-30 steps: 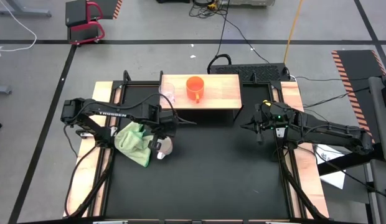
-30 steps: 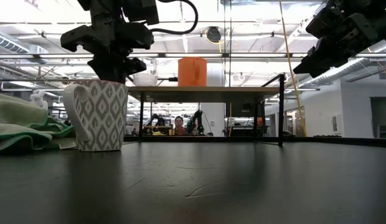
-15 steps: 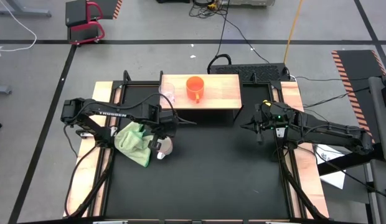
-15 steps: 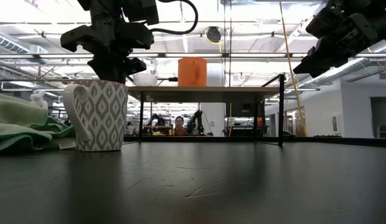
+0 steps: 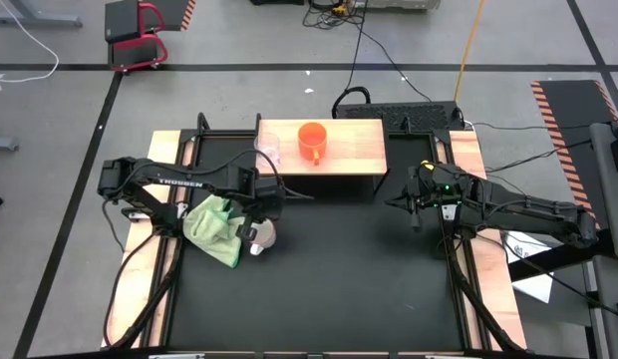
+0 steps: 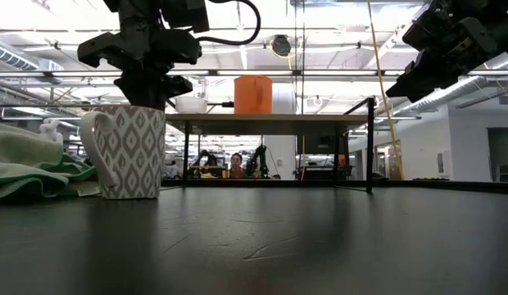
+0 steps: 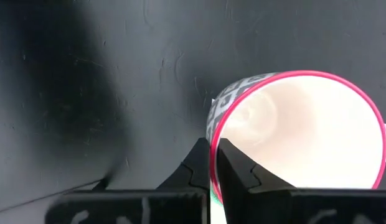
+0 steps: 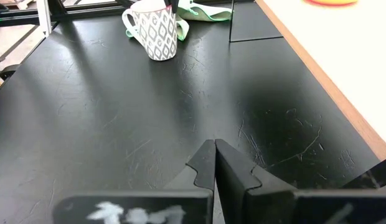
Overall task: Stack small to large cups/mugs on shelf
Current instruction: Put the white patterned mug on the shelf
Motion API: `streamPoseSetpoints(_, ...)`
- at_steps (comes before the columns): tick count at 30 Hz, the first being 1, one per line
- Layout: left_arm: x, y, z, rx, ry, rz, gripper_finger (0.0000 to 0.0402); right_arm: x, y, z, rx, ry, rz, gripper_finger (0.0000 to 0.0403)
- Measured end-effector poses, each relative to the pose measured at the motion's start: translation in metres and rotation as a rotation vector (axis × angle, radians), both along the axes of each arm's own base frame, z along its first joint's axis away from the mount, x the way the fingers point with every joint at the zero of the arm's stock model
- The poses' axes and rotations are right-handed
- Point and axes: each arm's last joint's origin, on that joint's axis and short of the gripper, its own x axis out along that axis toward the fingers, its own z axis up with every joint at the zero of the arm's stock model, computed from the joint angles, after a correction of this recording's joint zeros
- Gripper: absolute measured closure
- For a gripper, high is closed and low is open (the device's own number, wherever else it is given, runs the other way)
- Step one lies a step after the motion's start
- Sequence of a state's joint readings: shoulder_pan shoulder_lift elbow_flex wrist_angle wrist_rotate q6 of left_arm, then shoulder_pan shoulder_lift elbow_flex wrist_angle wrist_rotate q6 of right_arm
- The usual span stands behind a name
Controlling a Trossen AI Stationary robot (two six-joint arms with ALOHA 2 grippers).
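Observation:
The white patterned mug (image 5: 263, 237) (image 6: 127, 152) stands on the dark table, beside the green cloth. My left gripper (image 7: 213, 163) (image 6: 147, 100) comes down onto it from above and is shut on its rim. On the shelf (image 5: 354, 150) at the far middle stand the orange mug (image 5: 311, 141) (image 6: 252, 94) and, to its left, the small clear glass cup (image 5: 270, 152). My right gripper (image 8: 215, 152) (image 5: 389, 204) hangs shut above the table's right side, with nothing between its fingers. My left gripper pinches the mug's pink-edged rim (image 7: 211, 149) between its two fingers, one finger inside the mug and one outside its wall. The fingers point steeply down from above. The mug stays upright, its base on the table in the low view.
The green cloth (image 5: 211, 224) (image 6: 29, 164) lies bunched right by the mug's left side. Light wooden strips (image 5: 468, 160) run along both table sides. The dark table (image 5: 339, 279) lies bare in the middle and near part. A person (image 6: 235, 162) shows far behind the shelf.

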State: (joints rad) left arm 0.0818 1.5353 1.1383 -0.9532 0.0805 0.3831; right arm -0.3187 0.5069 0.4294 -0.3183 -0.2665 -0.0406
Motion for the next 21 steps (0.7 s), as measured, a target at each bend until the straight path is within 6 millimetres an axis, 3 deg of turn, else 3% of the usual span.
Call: streamPoseSetpoints(21,0.002,0.002,0.032,0.053,0.024,0.015,0.0392,0.0,0.0,0.0,0.0,-0.001,0.0,0.0403)
